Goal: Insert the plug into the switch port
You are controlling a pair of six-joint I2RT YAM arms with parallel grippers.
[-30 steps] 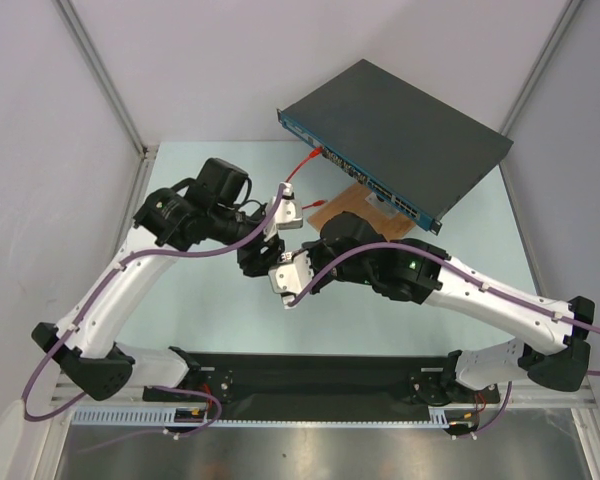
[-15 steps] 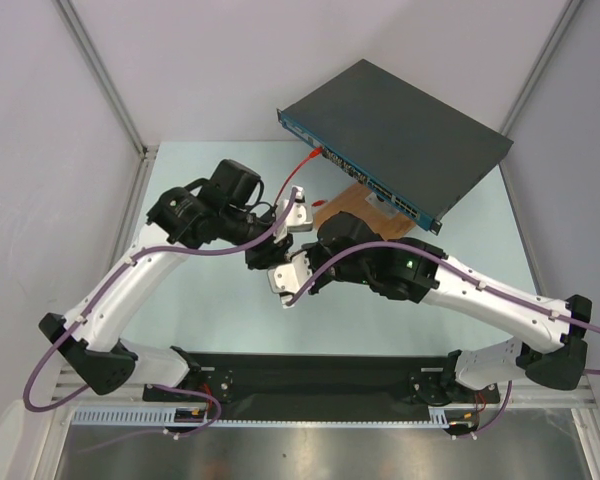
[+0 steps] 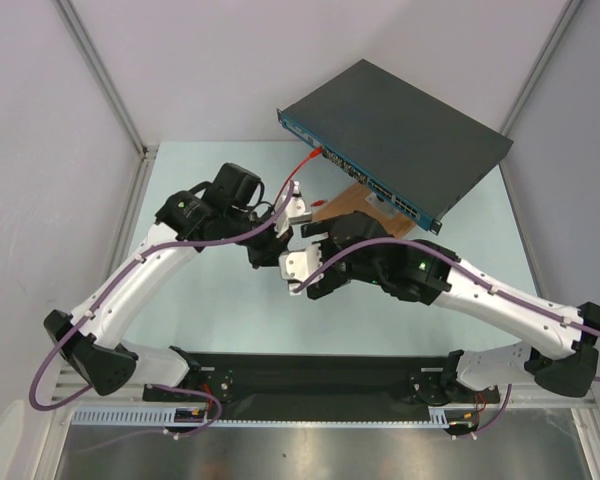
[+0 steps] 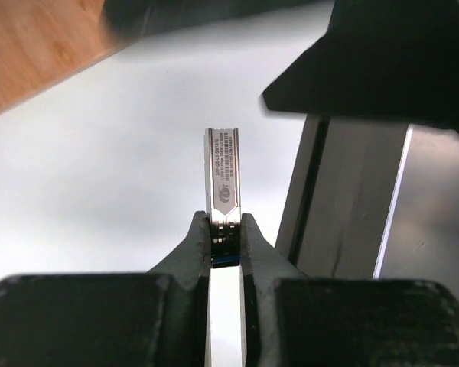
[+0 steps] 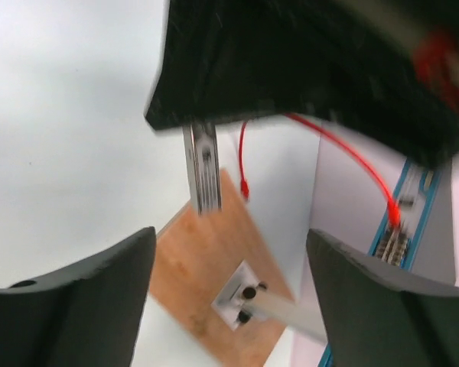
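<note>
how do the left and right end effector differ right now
The left end effector is shut on the plug, a slim metal module that sticks out past its tips; the right end effector is open wide and holds nothing. In the top view the right one sits slightly nearer the switch than the left one. Both hang close together over the table in front of the switch.

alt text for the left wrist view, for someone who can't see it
The left gripper pinches the base of a slim silver plug above the pale table. A wooden board corner shows upper left, and a dark shape fills the upper right.
</note>
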